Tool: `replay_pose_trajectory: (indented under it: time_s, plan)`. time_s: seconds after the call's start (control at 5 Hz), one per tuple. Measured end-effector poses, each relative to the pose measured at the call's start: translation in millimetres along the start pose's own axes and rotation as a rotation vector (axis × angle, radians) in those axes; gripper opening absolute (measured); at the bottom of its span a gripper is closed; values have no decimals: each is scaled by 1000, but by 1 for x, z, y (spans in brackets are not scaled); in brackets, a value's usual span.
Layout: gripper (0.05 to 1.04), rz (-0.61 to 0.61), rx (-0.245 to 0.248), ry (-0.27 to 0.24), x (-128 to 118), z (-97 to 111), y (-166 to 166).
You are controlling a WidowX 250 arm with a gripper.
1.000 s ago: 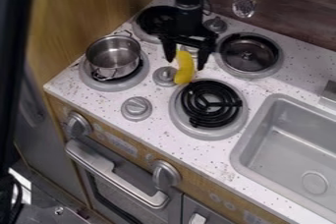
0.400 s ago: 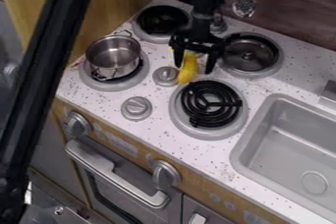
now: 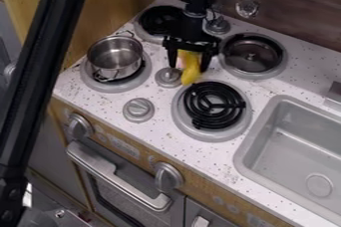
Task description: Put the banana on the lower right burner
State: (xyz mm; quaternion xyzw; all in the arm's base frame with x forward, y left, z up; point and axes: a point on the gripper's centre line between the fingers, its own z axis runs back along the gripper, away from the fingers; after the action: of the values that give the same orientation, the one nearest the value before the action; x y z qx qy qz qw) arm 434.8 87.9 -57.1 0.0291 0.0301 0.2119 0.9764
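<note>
Above the counter's middle, my gripper point(image 3: 189, 66) points down between the back burners, its fingers standing apart. The yellow banana point(image 3: 191, 69) is between the fingers, with a strip of counter showing on either side. Its lower end is at the upper left rim of the lower right burner point(image 3: 214, 105), which has a black coil and nothing on it. The gripper's palm hides the banana's upper end.
A metal pot point(image 3: 115, 57) stands on the lower left burner. The back right burner point(image 3: 252, 55) holds a dark round pan or lid. A sink point(image 3: 293, 146) lies at the right. A long black bar point(image 3: 43, 71) crosses the left side.
My gripper moved right and down, then back left and slightly up. The banana stands slightly farther right and tilted differently than at first. The black bar has come in from the left edge.
</note>
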Motion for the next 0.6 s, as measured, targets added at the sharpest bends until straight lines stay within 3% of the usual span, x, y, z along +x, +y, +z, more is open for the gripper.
replay_pose_trajectory:
  time_s: [0.2, 0.4, 0.6]
  plan:
    - [688, 3, -9, 29, -13, -10, -2]
    - [515, -9, -12, 36, -19, -11, -7]
    - [514, -33, -6, 40, -26, -8, -6]
